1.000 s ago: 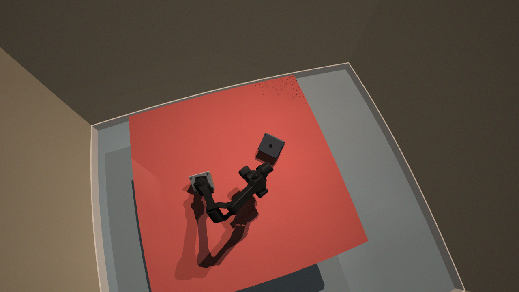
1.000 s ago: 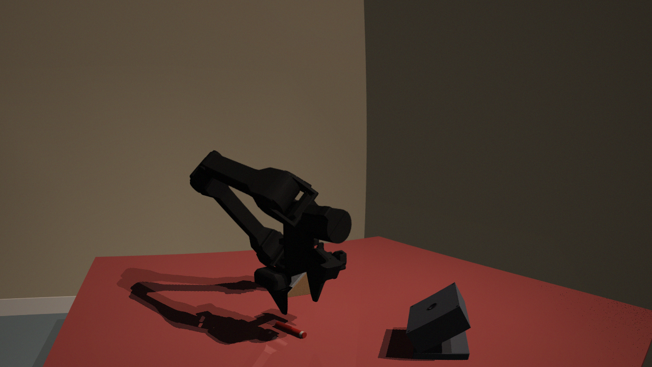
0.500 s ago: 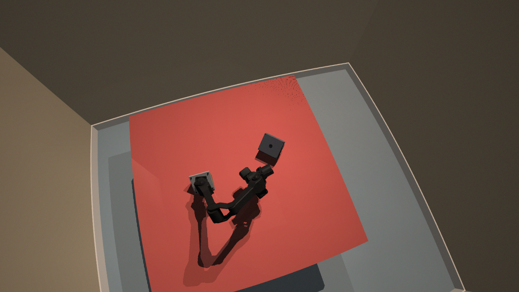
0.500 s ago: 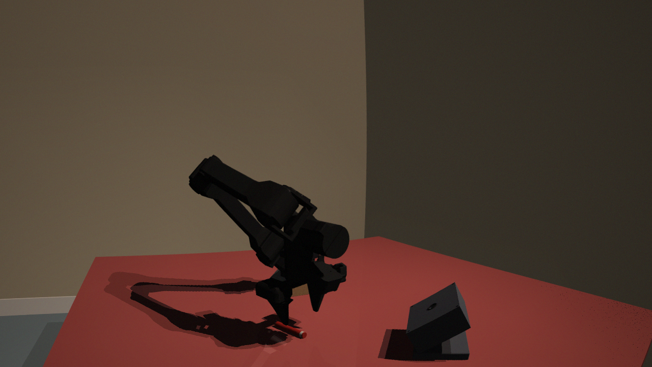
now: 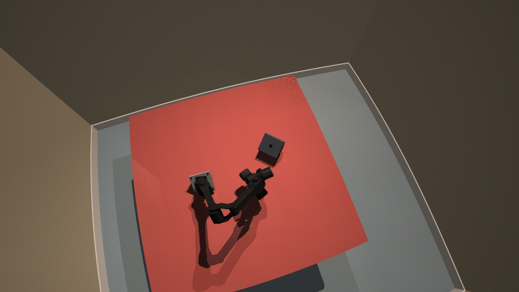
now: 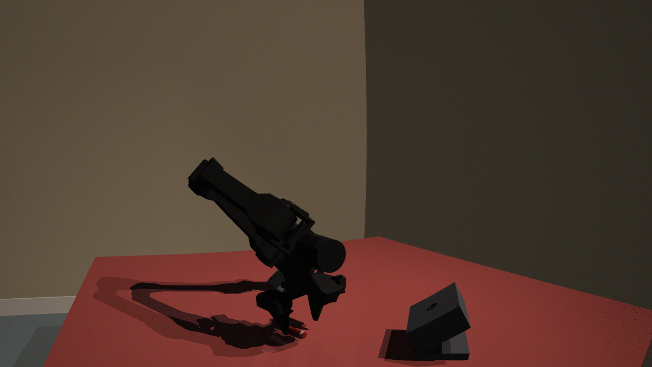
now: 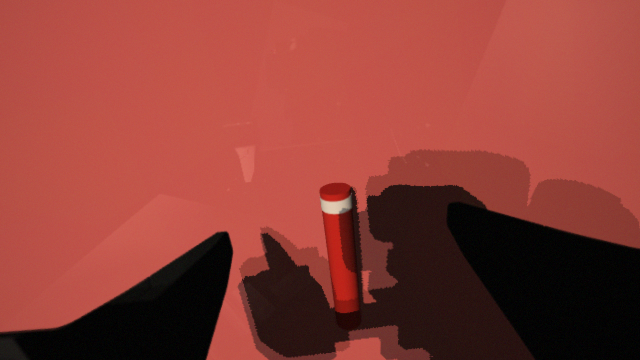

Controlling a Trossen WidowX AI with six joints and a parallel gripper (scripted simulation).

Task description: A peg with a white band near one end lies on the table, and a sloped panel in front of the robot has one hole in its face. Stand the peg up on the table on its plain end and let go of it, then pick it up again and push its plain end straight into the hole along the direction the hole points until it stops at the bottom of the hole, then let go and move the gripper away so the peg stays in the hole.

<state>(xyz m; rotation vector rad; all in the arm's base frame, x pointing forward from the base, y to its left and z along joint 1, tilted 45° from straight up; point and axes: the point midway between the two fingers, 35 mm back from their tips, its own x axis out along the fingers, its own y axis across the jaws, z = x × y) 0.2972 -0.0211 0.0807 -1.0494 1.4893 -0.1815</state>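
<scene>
One red peg (image 6: 297,332) (image 7: 341,255) lying flat on table (image 5: 290,203) (image 6: 364,292) (image 7: 150,100), white band near one end. Gripper (image 6: 301,324) (image 7: 339,227) right above it, fingers spread wide, nothing grabbed. Sloped panel (image 5: 274,140) (image 6: 430,321) well apart, hole (image 5: 270,146) (image 6: 431,306) unfilled.

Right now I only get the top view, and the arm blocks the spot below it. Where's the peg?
Observer: The wrist view shows the peg lying on the table, below the hand.
Operator: Is it gripped?
Observer: No. The hand is open, with one finger seen to either side of the peg in the wrist view.
Operator: Which way does the white band point?
Observer: The white band is at the end nearer the top of the wrist picture.
</scene>
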